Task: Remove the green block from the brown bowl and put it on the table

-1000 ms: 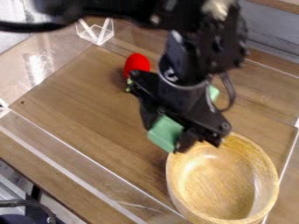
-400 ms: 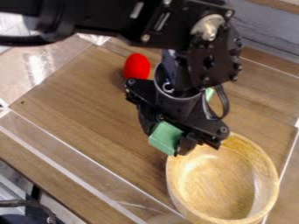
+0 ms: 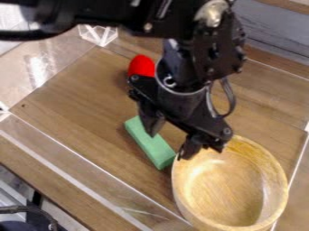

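Note:
The green block (image 3: 150,144) lies flat on the table (image 3: 85,99), just left of the brown bowl (image 3: 179,185). My gripper (image 3: 171,135) hangs right over the block's far end, pointing steeply down, its black fingers (image 3: 147,121) apart and no longer clamped on the block. The block's upper end is only partly hidden under the fingers. The bowl sits at the lower right with nothing showing inside it, and its near rim almost touches the block's lower end.
A red pepper-like toy (image 3: 141,66) lies behind the gripper, partly hidden by the arm. Low clear plastic walls (image 3: 54,149) edge the table at the left and front. A clear plastic piece (image 3: 97,33) stands at the back left.
The green block, held up off the table between the fingers before, now lies flat on the table. The gripper has stayed in about the same place.

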You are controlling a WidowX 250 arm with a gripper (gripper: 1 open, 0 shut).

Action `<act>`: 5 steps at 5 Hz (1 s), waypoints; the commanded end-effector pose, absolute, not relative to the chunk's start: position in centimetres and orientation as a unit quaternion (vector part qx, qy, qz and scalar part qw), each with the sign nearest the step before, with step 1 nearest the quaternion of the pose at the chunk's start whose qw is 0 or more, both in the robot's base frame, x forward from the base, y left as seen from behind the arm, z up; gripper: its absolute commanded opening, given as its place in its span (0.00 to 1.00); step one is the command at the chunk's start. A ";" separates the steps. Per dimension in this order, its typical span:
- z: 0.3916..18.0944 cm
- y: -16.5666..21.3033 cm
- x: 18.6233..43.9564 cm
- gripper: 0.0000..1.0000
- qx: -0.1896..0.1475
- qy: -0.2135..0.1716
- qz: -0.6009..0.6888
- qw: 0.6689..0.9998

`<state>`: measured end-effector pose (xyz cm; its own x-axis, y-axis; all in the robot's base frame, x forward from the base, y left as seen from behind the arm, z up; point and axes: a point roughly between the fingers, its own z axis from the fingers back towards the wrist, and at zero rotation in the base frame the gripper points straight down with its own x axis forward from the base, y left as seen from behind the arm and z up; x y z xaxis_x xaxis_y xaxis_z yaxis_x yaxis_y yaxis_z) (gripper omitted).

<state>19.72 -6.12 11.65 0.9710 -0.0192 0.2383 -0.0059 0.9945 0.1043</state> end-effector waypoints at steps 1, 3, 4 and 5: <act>12.5 -7.0 20.5 0.00 0.045 -0.134 0.008 0.990; 12.2 -3.0 21.4 0.00 0.021 -0.140 -0.028 0.990; 12.5 -1.4 23.2 0.00 0.011 -0.145 -0.017 0.989; 12.9 -0.6 24.1 0.00 0.008 -0.153 -0.030 0.988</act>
<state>23.36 -0.76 11.89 0.9627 -0.0605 0.2636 0.0563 0.9981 0.0233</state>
